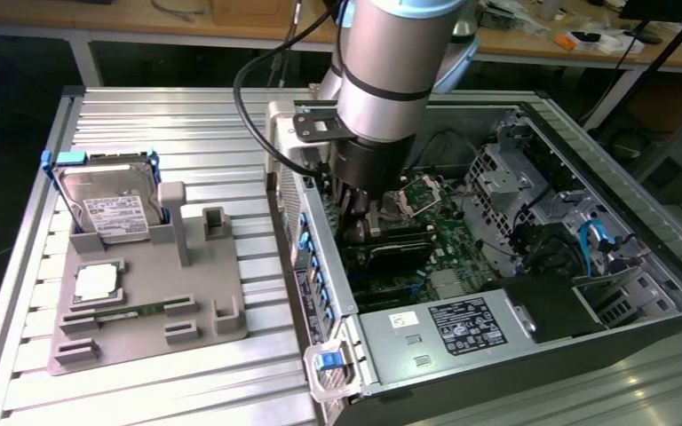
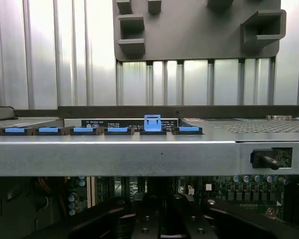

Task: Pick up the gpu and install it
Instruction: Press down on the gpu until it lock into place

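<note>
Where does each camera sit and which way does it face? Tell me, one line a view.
Exterior view: high, off the arm, looking down on the ribbed metal table, grey plastic parts holder and open computer case; the silver arm reaches into the case.
Wrist view: on the wrist inside the case, facing across its grey edge to the holder; the shut black gripper shows.
Shared: holder, table, blue slot clips.
</note>
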Available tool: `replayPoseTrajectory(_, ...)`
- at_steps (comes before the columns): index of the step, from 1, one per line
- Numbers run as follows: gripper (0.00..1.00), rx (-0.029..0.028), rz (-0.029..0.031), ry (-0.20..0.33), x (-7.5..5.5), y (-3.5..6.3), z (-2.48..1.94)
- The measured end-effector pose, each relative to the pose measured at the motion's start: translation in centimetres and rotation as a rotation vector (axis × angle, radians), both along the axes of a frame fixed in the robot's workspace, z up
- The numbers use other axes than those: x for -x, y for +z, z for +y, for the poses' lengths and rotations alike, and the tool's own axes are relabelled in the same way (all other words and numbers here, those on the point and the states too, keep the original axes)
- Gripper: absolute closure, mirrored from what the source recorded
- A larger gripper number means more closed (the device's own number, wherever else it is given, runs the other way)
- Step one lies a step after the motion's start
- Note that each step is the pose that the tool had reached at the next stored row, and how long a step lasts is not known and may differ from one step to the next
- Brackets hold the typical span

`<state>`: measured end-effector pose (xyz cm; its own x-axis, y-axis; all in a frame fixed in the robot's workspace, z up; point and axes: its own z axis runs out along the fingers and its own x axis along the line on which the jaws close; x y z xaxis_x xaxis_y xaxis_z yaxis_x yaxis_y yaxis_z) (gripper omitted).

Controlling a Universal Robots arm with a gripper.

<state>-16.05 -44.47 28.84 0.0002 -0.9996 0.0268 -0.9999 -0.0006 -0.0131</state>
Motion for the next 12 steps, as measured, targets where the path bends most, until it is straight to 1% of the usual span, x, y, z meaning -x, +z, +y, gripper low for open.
replayPoseTrajectory(5, 0.89, -0.0002, 0.001, 0.0, 0.0, 1.36, 0.0)
replayPoseTrajectory(7, 0.89, -0.0001, 0.0031, 0.0, -0.1, 1.89, 0.0)
replayPoseTrajectory(8, 0.89, -0.0005, 0.008, 0.0, -0.1, 1.95, 0.0)
replayPoseTrajectory(9, 0.89, -0.0013, 0.0157, 0.0, -0.2, 1.97, -0.01)
replayPoseTrajectory(11, 0.89, -0.0033, 0.0332, 0.0, -0.4, 2.0, -0.04)
replayPoseTrajectory(12, 0.89, -0.0046, 0.044, 0.0, -0.4, 2.01, -0.05)
